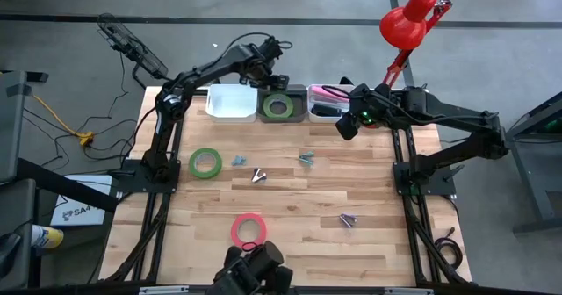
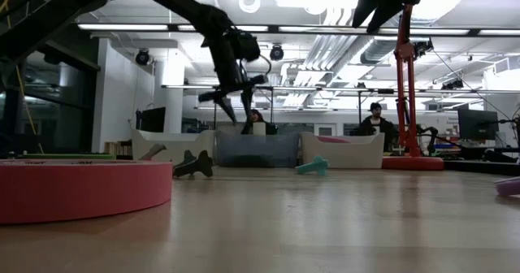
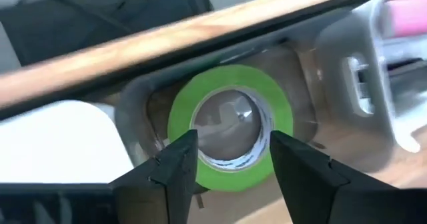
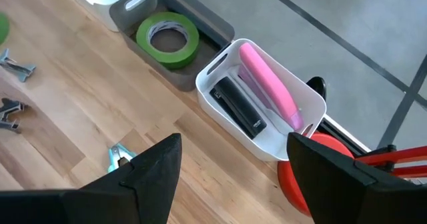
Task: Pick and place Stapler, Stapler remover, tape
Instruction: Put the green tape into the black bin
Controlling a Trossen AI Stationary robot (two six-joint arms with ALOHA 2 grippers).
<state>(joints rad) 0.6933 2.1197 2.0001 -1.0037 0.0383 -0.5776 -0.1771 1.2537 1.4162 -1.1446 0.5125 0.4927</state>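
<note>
- Left gripper (image 1: 274, 74) above the grey bin (image 1: 299, 94) at the far edge of the table (image 1: 290, 198); fingers (image 3: 175, 164) apart, nothing between them, seen in the left wrist view straddling empty air over a green tape roll (image 1: 279, 106).
- That green tape roll lying flat inside the grey bin, clear of the fingers.
- Second green tape roll (image 1: 205, 162) flat on the table, left of centre, near the left arm's base.
- Pink tape roll (image 1: 248, 229) flat on the near part of the table, close to the low camera.
- Right gripper (image 1: 348, 124) near the far right of the table, just beside the white bin (image 1: 327, 92); fingers (image 4: 155, 167) spread wide, holding nothing.
- White bin on the right holding a pink stapler (image 4: 268, 84) and a black stapler (image 4: 239, 107), side by side.
- Empty-looking white bin (image 1: 231, 102) left of the grey bin.
- Staple removers scattered on the wood: two near the table's centre (image 1: 239, 161) (image 1: 258, 176), a teal one (image 1: 306, 158) right of centre, one (image 1: 348, 219) toward the near right.
- Red lamp (image 1: 408, 23) beyond the far right corner.
- Two people (image 2: 375, 120) seated in the room beyond the table, seen in the low view.
</note>
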